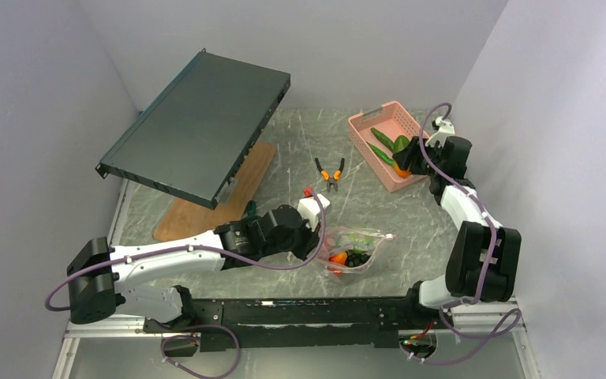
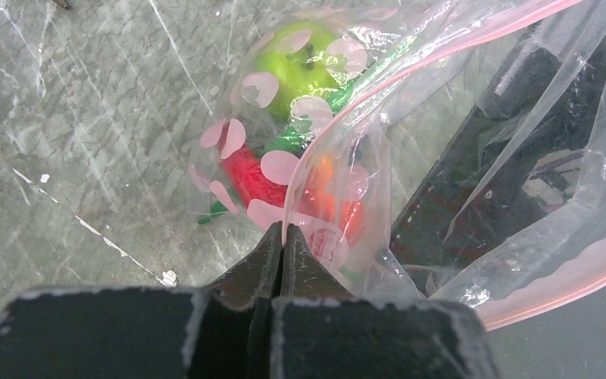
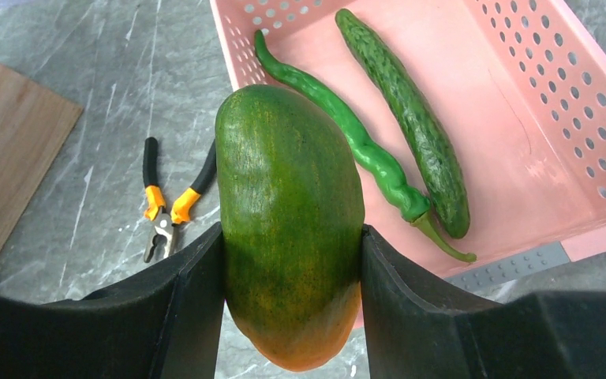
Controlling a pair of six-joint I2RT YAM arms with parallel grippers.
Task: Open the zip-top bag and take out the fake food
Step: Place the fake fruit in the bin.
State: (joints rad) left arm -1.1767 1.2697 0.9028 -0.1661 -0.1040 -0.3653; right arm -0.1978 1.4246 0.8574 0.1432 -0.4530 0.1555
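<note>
Near edge: black rail (image 1: 300, 312) carrying both arm bases.

Left arm (image 1: 173, 257) reaches low across the surface (image 1: 426, 237) to the left end of the zip-top bag (image 1: 359, 249). Left jaws pressed fully together; from the wrist view their tips meet on the bag's clear film (image 2: 521, 158), just where the pink zip strip (image 2: 442, 63) starts, so they pinch the bag at its mouth. The mouth gapes on that side.

The bag lies on the grey marbled surface, centre-front, and is not empty. Through the film:
- green apple (image 2: 292, 63)
- red piece (image 2: 252, 178)
- orange piece (image 2: 323, 181)
- dark grape bunch (image 1: 355, 257)

Right arm (image 1: 473, 213) extends to the far right. Right jaws stand part-way apart, clamped on both flanks of the mango (image 3: 292, 237), green with an orange lower end. It is held at the near corner of the pink basket (image 3: 521, 118); I cannot tell whether it touches the basket.

In the basket, side by side:
- cucumber (image 3: 410, 118)
- slimmer, wavy green piece (image 3: 339, 118)

Also on the surface:
- orange-handled pliers (image 3: 166, 213), left of the basket and apart from it
- wooden board (image 1: 205, 197), far left
- dark flat panel (image 1: 197, 126), tilted above the board
</note>
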